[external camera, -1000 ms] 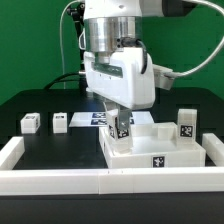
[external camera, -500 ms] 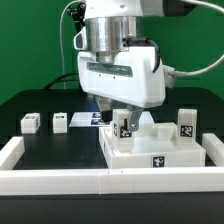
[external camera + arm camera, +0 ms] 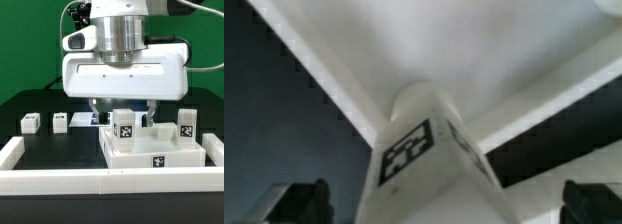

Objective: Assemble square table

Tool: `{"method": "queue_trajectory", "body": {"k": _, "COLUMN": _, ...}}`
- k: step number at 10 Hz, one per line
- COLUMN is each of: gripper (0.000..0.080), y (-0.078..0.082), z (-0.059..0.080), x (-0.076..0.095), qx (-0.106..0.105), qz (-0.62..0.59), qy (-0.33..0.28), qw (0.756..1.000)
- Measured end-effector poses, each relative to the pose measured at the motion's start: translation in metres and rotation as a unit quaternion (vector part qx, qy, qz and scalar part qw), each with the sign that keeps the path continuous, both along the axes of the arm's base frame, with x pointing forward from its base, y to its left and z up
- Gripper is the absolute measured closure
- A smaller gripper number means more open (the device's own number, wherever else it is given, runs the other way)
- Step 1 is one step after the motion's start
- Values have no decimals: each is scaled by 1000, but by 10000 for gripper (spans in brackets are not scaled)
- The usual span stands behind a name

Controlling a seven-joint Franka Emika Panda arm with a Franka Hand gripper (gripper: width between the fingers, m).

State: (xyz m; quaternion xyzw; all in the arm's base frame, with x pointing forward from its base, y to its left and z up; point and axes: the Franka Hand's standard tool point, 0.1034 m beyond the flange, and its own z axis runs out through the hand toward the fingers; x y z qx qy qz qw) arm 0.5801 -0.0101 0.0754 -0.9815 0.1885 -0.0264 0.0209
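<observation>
Rotated about its vertical axis since a second ago, the end effector [image 3: 124, 114] now turns its broad white face to the exterior camera. Its jaws, earlier closed on a leg post, have parted.

Exterior view: the leg post [image 3: 124, 128] stands upright directly beneath the end effector with its black-and-white tag toward the camera. It rests on the square table slab [image 3: 132, 156]. The slab lies flat on the black table [image 3: 40, 140], below the end effector and reaching from it toward the exterior view's right; a tag shows on its near side wall. A second leg post [image 3: 186, 123] stands upright on the slab, well apart from the end effector on the exterior view's right. On the exterior view's left of the end effector, off the slab, the nearer loose leg post [image 3: 60, 122] and the farther loose leg post [image 3: 30, 122] rest on the table apart from each other. The marker board [image 3: 82, 119] lies flat behind the end effector's fingers. A low white wall [image 3: 20, 160] borders the work area in front.

Wrist view: the leg post [image 3: 423, 150] rises between the two dark fingers [image 3: 299, 200]. They stand spread on either side with a clear gap to the post, and neither touches it. The pale surface of the slab [image 3: 455, 50] fills the field beyond.
</observation>
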Motion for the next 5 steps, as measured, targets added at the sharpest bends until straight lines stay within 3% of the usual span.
{"method": "queue_trajectory", "body": {"k": 5, "gripper": 150, "y": -1, "z": 1, "x": 0, "qx": -22, "qz": 217, "qy": -3, "qw": 976}}
